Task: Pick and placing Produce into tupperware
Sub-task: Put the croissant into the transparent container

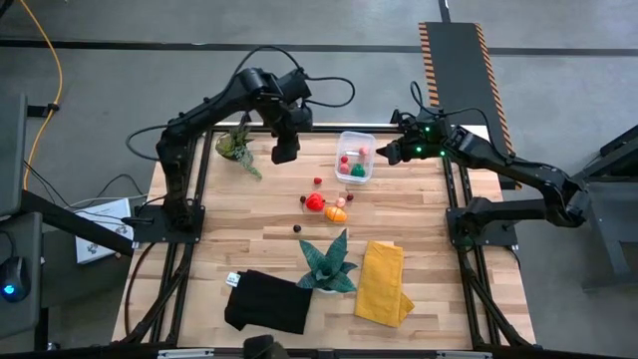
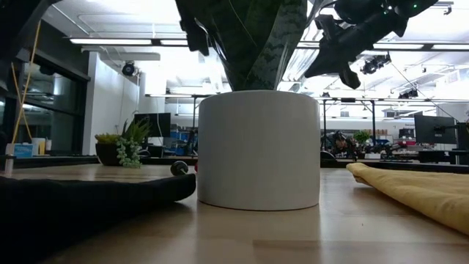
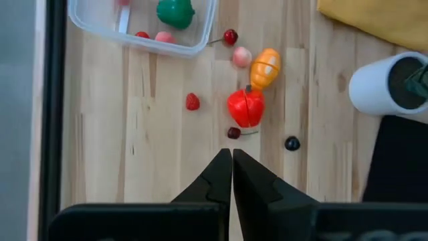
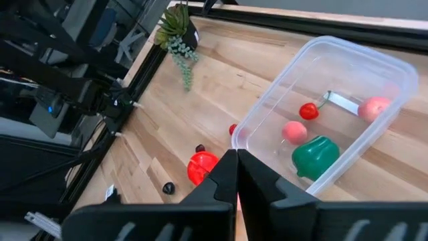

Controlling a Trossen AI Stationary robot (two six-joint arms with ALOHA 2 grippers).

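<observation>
High view: overhead, straight down, far; whole table (image 1: 269, 254) in frame, arms entering from 9 and 3 o'clock edges.

Low view: table-top height, level across table into room; white pot (image 2: 258, 149) very near, filling centre; yellow cloth (image 2: 418, 187) at 3 o'clock.

Left wrist view: steep downward look, close; tupperware (image 3: 200, 40) at 11 o'clock, same white pot at 3 o'clock.

Right wrist view: oblique downward, close on tupperware; red produce (image 4: 200, 166) shared with left wrist view.
</observation>
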